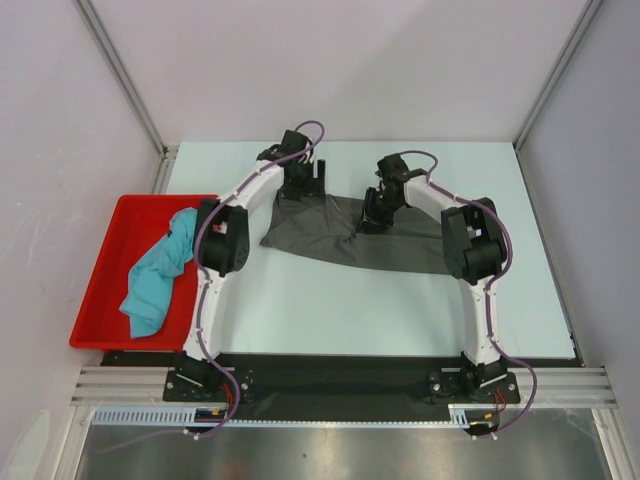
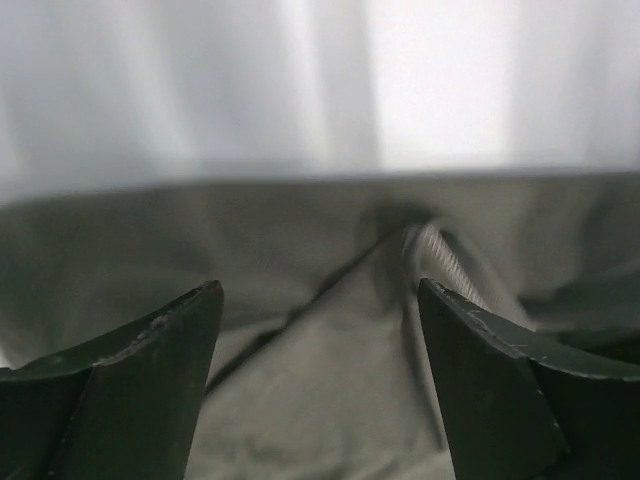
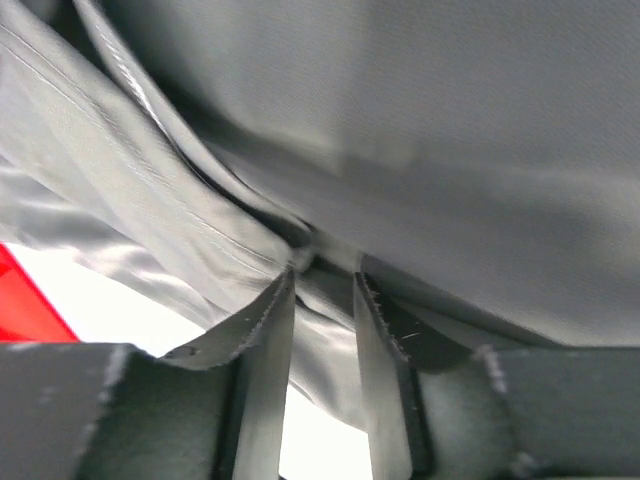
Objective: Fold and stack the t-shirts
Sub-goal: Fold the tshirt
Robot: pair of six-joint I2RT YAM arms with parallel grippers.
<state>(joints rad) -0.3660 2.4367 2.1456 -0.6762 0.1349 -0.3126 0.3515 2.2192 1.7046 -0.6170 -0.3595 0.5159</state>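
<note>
The dark grey t-shirt point(image 1: 330, 240) lies spread and creased across the middle of the table. My left gripper point(image 1: 310, 182) is at its far left edge. In the left wrist view that gripper point(image 2: 318, 290) stands wide open just above the grey cloth point(image 2: 330, 400), with nothing pinched. My right gripper point(image 1: 372, 222) is low on the shirt's far middle. In the right wrist view its jaws point(image 3: 324, 272) stand a little apart, with a loose fold of the grey shirt point(image 3: 480, 150) between the fingertips. The teal t-shirt point(image 1: 160, 275) lies crumpled in the red tray point(image 1: 105, 250).
The red tray sits at the table's left edge, and a corner of it point(image 3: 25, 300) shows in the right wrist view. Pale table surface point(image 1: 400, 310) lies in front of the grey shirt. Frame posts and side walls bound the table.
</note>
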